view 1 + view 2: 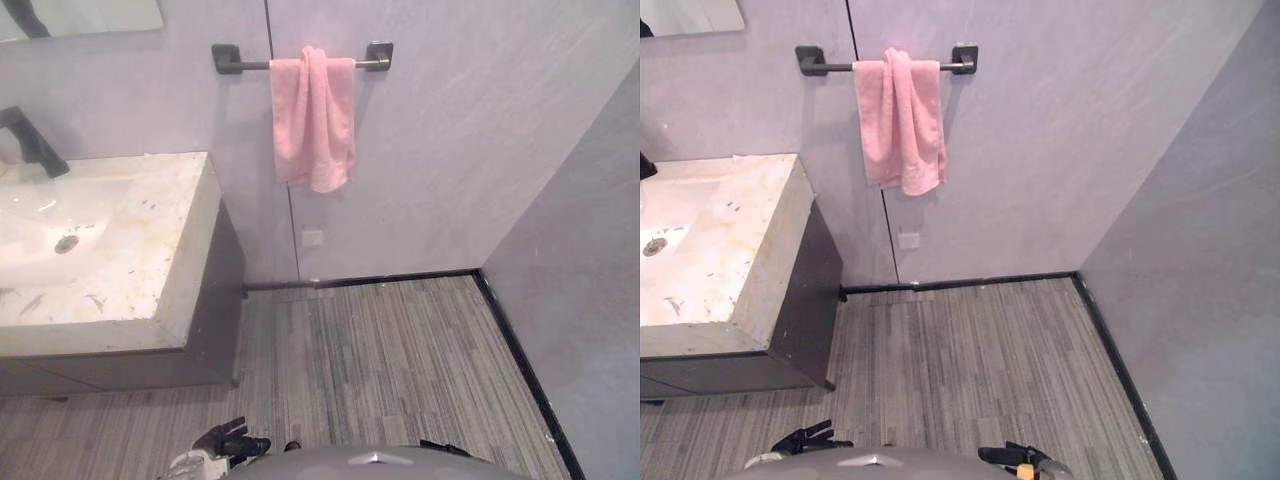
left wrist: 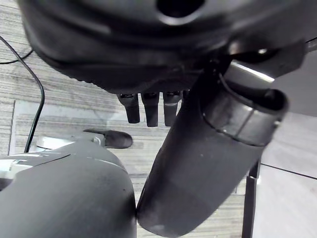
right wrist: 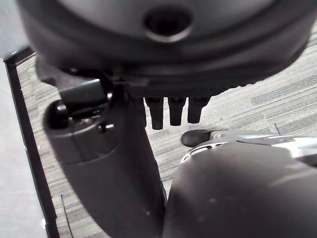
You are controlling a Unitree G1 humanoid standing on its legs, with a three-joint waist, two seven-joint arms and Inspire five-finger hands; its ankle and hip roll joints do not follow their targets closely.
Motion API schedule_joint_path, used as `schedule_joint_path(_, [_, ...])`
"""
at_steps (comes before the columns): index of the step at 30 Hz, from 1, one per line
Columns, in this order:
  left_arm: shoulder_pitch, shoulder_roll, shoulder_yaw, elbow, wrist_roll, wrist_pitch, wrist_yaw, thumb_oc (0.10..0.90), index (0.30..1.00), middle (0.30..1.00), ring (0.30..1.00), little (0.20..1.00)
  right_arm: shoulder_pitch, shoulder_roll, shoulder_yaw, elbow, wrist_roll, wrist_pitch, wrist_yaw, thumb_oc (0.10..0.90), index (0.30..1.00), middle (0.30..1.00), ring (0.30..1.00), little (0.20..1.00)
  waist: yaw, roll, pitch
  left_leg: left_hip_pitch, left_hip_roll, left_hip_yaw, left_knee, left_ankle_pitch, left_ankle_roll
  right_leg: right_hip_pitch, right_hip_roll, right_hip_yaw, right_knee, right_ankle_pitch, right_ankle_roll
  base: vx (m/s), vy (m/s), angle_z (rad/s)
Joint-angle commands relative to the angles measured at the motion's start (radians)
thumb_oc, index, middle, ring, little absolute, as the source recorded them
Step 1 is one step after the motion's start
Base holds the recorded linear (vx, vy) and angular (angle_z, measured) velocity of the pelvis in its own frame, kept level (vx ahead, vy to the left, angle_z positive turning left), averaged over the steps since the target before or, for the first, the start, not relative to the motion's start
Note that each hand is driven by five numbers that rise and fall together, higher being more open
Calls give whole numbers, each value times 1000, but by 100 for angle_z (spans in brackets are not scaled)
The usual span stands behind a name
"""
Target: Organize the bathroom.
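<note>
The sink [image 1: 120,215] held nothing but its drain [image 1: 66,242], with a dark tap [image 1: 30,140] at its back edge. A pink towel [image 1: 312,118] hung bunched over the bar [image 1: 232,66] on the wall just past the sink's far corner, above a small white outlet [image 1: 312,238], with grey striped floor [image 1: 400,360] below. Both hands hung low, well short of the sink, the left hand [image 2: 148,106] and right hand [image 3: 171,110] with fingers straight and relaxed, holding nothing.
</note>
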Motion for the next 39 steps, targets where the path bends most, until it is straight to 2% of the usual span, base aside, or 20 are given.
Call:
schedule_joint_path(1, [-28,-13,2,56,-4,-20,34,800,900,900,900,900,-7,-16,44,12,-43,-128,-5,800,900,900,900,900,21,-23,30,5,37,-7,56,-77,-13,-56,-32,-10,48,-25,-15,28,-88,1])
schedule_joint_path(3, [-29,-6,-8,29,20,-57,22,800,900,900,900,900,-16,-25,57,-38,-23,-189,-25,800,900,900,900,900,20,-30,43,-21,36,-15,132,-94,-14,-65,-32,5,66,-26,-23,28,-96,2])
schedule_joint_path(5, [-38,4,-8,-13,-46,-94,4,800,900,900,900,900,-36,-51,77,-118,-68,-233,-38,800,900,900,900,900,23,-45,77,-109,28,-27,318,-86,-13,-74,-31,31,88,-24,-42,-29,-116,-2])
schedule_joint_path(7, [-38,29,12,-87,-109,-126,-4,800,900,900,900,900,-49,-90,102,-228,-61,-254,-64,800,900,900,900,900,35,-47,128,-283,17,-69,589,32,-21,-81,-12,52,113,-20,-74,-82,-122,-15])
schedule_joint_path(9, [-33,56,40,-210,-133,-133,13,800,900,900,900,900,-53,-129,103,-365,-39,-253,-96,800,900,900,900,900,41,-39,163,-359,19,-71,687,80,-23,-78,0,59,137,-25,-93,-13,-62,-27])
schedule_joint_path(11, [-30,75,51,-294,-156,-161,37,800,900,900,900,900,-48,-151,91,-446,-38,-294,-129,800,900,900,900,900,41,-34,176,-362,31,-43,663,86,-27,-65,0,55,141,-35,-99,126,18,-7])
schedule_joint_path(14, [-34,97,47,-517,-143,-177,125,800,900,900,900,900,-36,-170,78,-668,-21,-310,-242,800,900,900,900,900,45,-5,175,-300,-7,43,347,92,-30,-43,22,48,128,-48,-79,235,99,22])
schedule_joint_path(15, [-36,100,40,-539,-145,-187,134,800,900,900,900,900,-31,-171,77,-695,-25,-317,-255,800,900,900,900,900,43,2,174,-294,-6,70,295,101,-33,-39,28,42,126,-51,-80,320,118,50])
schedule_joint_path(16, [-43,107,21,-595,-154,-216,136,800,900,900,900,900,-10,-172,71,-739,-33,-360,-277,800,900,900,900,900,36,20,169,-292,-2,141,183,139,-47,-21,45,20,121,-61,-80,329,91,63])
schedule_joint_path(17, [-46,112,7,-658,-152,-205,148,800,900,900,900,900,10,-172,67,-766,-30,-379,-284,800,900,900,900,900,34,21,165,-296,3,164,137,169,-53,-3,51,7,116,-67,-81,310,79,77])
schedule_joint_path(18, [-46,114,3,-681,-146,-199,155,800,900,900,900,900,15,-171,67,-774,-31,-381,-287,800,900,900,900,900,34,21,164,-297,3,164,126,173,-54,2,52,5,115,-69,-80,281,68,76])
schedule_joint_path(21, [-43,137,-19,-848,-75,-167,187,800,900,900,900,900,37,-164,77,-806,-25,-406,-297,800,900,900,900,900,45,4,140,-268,-19,156,44,115,-34,48,34,-1,102,-80,-53,295,121,31])
schedule_joint_path(24, [-25,155,-16,-968,-75,-139,196,800,900,900,900,900,68,-132,65,-809,-41,-398,-282,800,900,900,900,900,57,-3,98,-205,-43,119,3,66,14,65,-1,-9,136,-105,-19,346,208,-20])
schedule_joint_path(25, [-27,170,-22,-1000,-33,-147,189,800,900,900,900,900,82,-116,70,-815,-56,-383,-283,800,900,900,900,900,46,-10,86,-175,-56,104,-3,49,43,11,-29,-12,255,-72,15,255,215,-36])
schedule_joint_path(26, [-28,174,-26,-1011,-31,-144,186,800,900,900,900,900,85,-114,71,-816,-57,-383,-287,800,900,900,900,900,42,-8,85,-168,-57,99,-3,46,49,-17,-37,-9,304,-54,24,223,244,-25])
schedule_joint_path(28, [-44,194,-55,-1045,-44,-132,152,800,900,900,900,900,108,-107,59,-818,-34,-386,-300,800,900,900,900,900,25,8,90,-132,-60,77,-3,30,74,-144,-69,0,591,12,35,182,223,8])
schedule_joint_path(31, [-70,209,-99,-1066,-14,-121,119,800,900,900,900,900,104,-103,51,-795,4,-397,-334,800,900,900,900,900,21,2,94,-112,-70,61,0,16,79,-186,-95,5,657,49,37,148,86,46])
schedule_joint_path(35, [-98,221,-136,-1077,-11,-111,85,800,900,900,900,900,91,-91,48,-798,9,-411,-381,800,900,900,900,900,19,4,101,-79,-54,69,-3,5,66,-159,-120,-48,435,28,29,112,-28,30])
schedule_joint_path(38, [-85,239,-154,-1098,-18,-131,78,800,900,900,900,900,91,-93,57,-854,-13,-419,-408,800,900,900,900,900,13,-5,106,-60,-45,84,-3,-13,54,-173,-126,-53,220,78,44,78,-91,-11])
schedule_joint_path(39, [-65,249,-162,-1116,-35,-139,85,800,900,900,900,900,83,-107,63,-891,-40,-430,-424,800,900,900,900,900,0,-19,107,-45,-49,81,-3,-35,51,-210,-127,-18,96,162,68,96,-76,-21])
